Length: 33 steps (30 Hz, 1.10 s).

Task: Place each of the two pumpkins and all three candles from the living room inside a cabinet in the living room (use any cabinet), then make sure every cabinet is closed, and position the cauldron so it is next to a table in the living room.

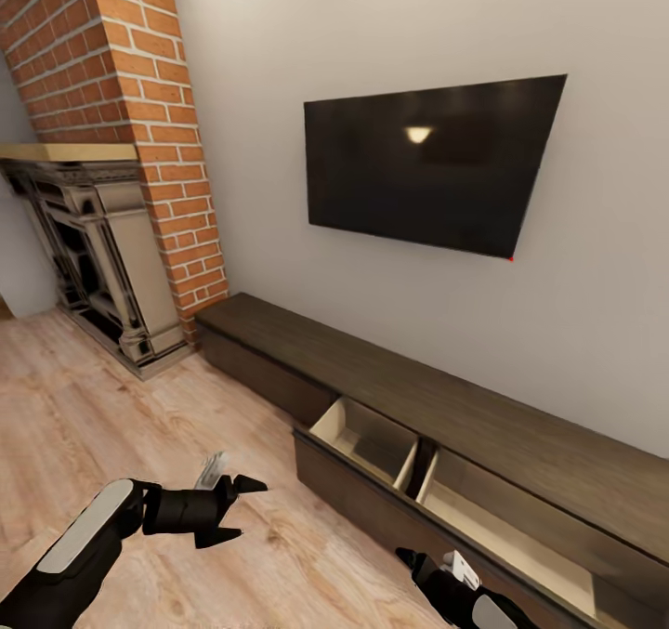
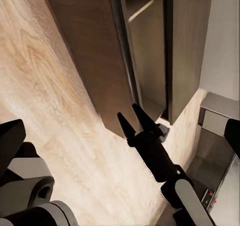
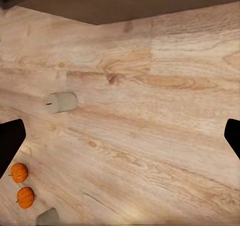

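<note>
While drawer (image 1: 372, 438) of cabinet (image 1: 483, 415) stands pulled out | left gripper (image 1: 243, 510) fingers apart, empty | right gripper (image 1: 406, 555) spread | pumpkins (image 3: 19, 172) side by side on floor (image 3: 150, 136), candle (image 3: 62, 102) near

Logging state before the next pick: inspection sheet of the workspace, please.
Surface: light wood floor.
Job's things: cabinet along the wall, one drawer pulled open, compartments look empty. Two pumpkins on the floor, side by side. One candle standing upright on the floor; another pale object at the frame edge, cannot tell.
Clutter: nothing seen.
Grippers: left gripper open, empty; right gripper open, empty, near the drawer front.
Cables: nothing seen.
Surroundings: wall TV, brick chimney, fireplace.
</note>
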Tool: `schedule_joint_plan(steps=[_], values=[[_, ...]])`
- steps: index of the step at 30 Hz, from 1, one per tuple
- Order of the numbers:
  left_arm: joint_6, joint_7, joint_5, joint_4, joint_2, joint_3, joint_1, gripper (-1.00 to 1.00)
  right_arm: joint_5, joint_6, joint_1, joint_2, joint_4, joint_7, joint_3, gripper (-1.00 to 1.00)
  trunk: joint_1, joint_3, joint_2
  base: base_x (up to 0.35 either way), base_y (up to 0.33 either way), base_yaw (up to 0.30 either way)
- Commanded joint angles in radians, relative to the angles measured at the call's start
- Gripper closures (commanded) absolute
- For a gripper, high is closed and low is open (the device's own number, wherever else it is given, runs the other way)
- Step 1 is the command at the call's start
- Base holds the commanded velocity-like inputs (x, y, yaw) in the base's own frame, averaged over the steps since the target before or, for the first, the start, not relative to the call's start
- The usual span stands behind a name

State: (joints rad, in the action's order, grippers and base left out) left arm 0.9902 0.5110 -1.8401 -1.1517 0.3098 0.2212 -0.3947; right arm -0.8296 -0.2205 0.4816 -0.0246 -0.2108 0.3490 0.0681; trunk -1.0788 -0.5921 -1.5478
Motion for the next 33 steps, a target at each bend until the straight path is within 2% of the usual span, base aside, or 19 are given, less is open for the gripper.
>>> schedule_joint_plan(steps=[1,8,11,19,29,33], values=[[-0.001,0.01,-0.01,0.0,0.001,0.002,-0.001,-1.0,-0.01,-0.003,0.0,-0.001,-0.001,0.001,0.007,-1.0,0.004,0.002,0.007,0.0,0.0,0.292],[-0.001,0.012,-0.01,0.0,0.04,0.003,-0.001,-1.0,0.009,-0.003,0.0,0.0,-0.001,0.001,0.007,-1.0,0.031,0.024,0.056,0.0,0.0,0.292],[-0.001,0.014,-0.01,0.0,0.044,0.002,-0.001,-1.0,0.015,-0.002,0.0,0.0,-0.001,0.001,0.007,-1.0,0.042,0.034,0.077,0.0,0.0,0.292],[-0.002,0.017,-0.006,0.008,0.051,0.001,-0.001,-1.0,0.017,0.0,0.0,0.0,-0.001,0.001,0.007,-1.0,0.042,0.034,0.077,0.0,0.0,0.292],[-0.002,0.017,0.007,0.015,0.064,0.001,-0.001,-1.0,0.017,0.024,0.0,0.0,-0.001,0.0,0.007,-1.0,0.081,0.065,0.147,0.0,0.0,0.292],[-0.002,0.014,0.006,0.015,0.067,-0.004,-0.001,-1.0,0.017,0.025,0.0,0.0,-0.001,0.0,0.007,-1.0,0.081,0.065,0.147,0.0,0.0,0.292]])
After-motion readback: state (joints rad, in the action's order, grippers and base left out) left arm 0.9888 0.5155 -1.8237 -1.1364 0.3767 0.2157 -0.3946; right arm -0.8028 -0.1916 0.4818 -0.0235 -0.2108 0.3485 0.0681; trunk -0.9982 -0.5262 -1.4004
